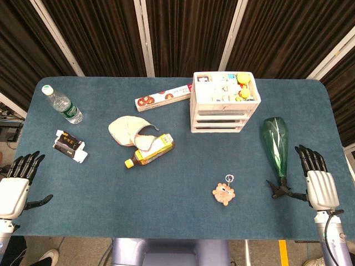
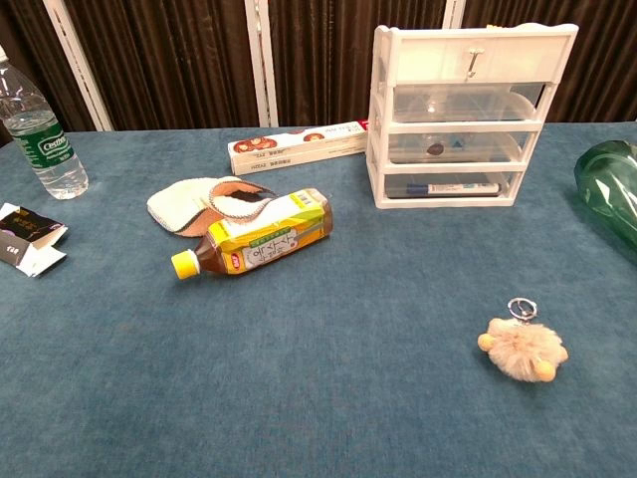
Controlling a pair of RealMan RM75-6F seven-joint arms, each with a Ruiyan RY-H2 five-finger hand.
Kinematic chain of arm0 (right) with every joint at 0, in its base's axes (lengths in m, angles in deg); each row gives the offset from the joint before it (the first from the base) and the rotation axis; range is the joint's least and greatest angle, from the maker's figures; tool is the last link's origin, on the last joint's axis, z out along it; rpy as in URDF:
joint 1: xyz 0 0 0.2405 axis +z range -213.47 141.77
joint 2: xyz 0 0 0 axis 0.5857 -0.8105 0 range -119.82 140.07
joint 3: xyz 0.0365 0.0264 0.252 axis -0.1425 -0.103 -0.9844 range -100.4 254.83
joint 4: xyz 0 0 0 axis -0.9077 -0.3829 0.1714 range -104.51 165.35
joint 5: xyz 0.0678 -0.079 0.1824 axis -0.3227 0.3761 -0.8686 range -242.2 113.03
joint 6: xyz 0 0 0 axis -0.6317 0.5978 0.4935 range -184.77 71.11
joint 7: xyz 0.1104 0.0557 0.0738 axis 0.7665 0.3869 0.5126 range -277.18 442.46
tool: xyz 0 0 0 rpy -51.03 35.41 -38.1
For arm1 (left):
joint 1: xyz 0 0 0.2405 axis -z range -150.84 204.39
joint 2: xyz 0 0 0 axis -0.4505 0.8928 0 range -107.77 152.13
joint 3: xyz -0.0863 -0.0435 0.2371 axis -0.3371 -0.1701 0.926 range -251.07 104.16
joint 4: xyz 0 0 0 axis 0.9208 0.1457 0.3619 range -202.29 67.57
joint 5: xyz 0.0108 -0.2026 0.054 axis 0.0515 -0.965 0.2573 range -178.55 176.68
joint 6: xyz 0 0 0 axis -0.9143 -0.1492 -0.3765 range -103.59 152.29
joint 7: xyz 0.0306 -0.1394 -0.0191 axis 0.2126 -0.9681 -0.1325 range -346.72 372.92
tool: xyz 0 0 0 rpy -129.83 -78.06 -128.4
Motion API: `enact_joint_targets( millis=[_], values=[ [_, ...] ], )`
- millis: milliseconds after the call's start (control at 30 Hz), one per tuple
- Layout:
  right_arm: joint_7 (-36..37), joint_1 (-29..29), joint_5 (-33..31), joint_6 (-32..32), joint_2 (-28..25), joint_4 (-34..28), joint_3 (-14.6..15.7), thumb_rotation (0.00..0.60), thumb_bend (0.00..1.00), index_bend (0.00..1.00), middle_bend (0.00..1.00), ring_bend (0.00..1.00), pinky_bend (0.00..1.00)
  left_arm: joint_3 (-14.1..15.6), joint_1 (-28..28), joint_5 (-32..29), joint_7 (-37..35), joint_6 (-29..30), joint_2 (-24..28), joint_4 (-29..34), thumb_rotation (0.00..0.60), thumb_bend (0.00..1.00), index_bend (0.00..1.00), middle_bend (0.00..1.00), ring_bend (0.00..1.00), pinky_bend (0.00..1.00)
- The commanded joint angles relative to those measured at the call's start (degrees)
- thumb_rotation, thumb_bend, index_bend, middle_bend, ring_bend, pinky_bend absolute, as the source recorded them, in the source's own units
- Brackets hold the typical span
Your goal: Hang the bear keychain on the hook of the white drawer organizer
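The bear keychain [image 1: 224,193] [image 2: 522,348], a tan fluffy bear with a metal ring [image 2: 522,309], lies flat on the blue table near its front right. The white drawer organizer [image 1: 224,103] [image 2: 466,115] stands at the back right, with a small hook [image 2: 475,62] on its top front panel. My left hand [image 1: 15,185] rests open at the front left edge, far from the keychain. My right hand [image 1: 317,180] is open at the front right edge, to the right of the keychain, holding nothing. Neither hand shows in the chest view.
A green spray bottle [image 1: 276,145] lies beside my right hand. A yellow tea bottle [image 1: 150,151] and a cream cloth pouch [image 1: 130,131] lie mid-table. A long box [image 1: 163,97], a water bottle [image 1: 62,104] and a small black-white packet [image 1: 70,145] sit to the left.
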Motion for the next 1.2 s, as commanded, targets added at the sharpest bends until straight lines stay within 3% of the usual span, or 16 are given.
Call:
enact_joint_targets(
  millis=[33, 433, 500, 567, 667, 833, 933, 1033, 1200],
  values=[
    [-0.5, -0.1, 0.0, -0.1, 0.0, 0.1, 0.2, 0.6, 0.06, 0.02, 0.0, 0.0, 0.05, 0.0, 0.0, 0.0, 0.0, 0.0, 0.0, 0.0, 0.6, 0.0, 0.0, 0.0, 0.0, 0.0],
    [-0.3, 0.1, 0.6, -0.3, -0.4, -1.4, 0.4, 0.6, 0.06, 0.02, 0.02, 0.0, 0.05, 0.1, 0.0, 0.0, -0.2, -0.2, 0.1, 0.2, 0.6, 0.0, 0.0, 0.0, 0.0, 0.0],
    [-0.8, 0.4, 0.6, -0.6, -0.5, -2.0, 0.2, 0.6, 0.06, 0.02, 0.06, 0.02, 0.1, 0.1, 0.1, -0.1, -0.4, -0.3, 0.2, 0.3, 0.6, 0.0, 0.0, 0.0, 0.0, 0.0],
    [-1.7, 0.9, 0.3, -1.1, -0.5, -2.7, -0.1, 0.6, 0.06, 0.03, 0.12, 0.09, 0.21, 0.1, 0.1, -0.1, -0.5, -0.3, 0.3, 0.5, 0.6, 0.0, 0.0, 0.0, 0.0, 0.0],
    [-3.5, 2.0, -0.9, -2.4, -0.5, -4.4, -1.0, 0.6, 0.07, 0.07, 0.27, 0.3, 0.44, 0.2, 0.0, 0.0, -0.6, -0.3, 0.4, 0.7, 0.6, 0.0, 0.0, 0.0, 0.0, 0.0],
    [-6.6, 4.8, -4.3, -5.7, 0.3, -6.2, -3.2, 0.6, 0.06, 0.18, 0.73, 0.75, 0.73, 0.1, 0.2, 0.1, -0.5, -0.5, 0.2, 0.7, 0.6, 0.0, 0.0, 0.0, 0.0, 0.0],
    [-10.0, 7.0, -7.0, -8.1, 1.7, -6.4, -4.3, 0.6, 0.07, 0.26, 0.9, 0.9, 0.82, 0.1, 0.2, -0.2, -0.5, -0.7, 0.3, 0.8, 0.6, 0.0, 0.0, 0.0, 0.0, 0.0],
    [-14.2, 9.3, -10.1, -10.5, 3.5, -6.2, -5.1, 0.6, 0.06, 0.3, 0.99, 0.98, 0.88, 0.1, 0.2, -0.5, -0.7, -0.9, 0.5, 1.0, 0.6, 0.0, 0.0, 0.0, 0.0, 0.0],
    [-20.5, 11.9, -13.7, -12.6, 7.2, -5.5, -5.0, 0.6, 0.07, 0.38, 1.0, 1.0, 0.91, 0.1, 0.4, -1.0, -1.0, -1.4, 0.8, 1.4, 0.6, 0.0, 0.0, 0.0, 0.0, 0.0]
  ],
)
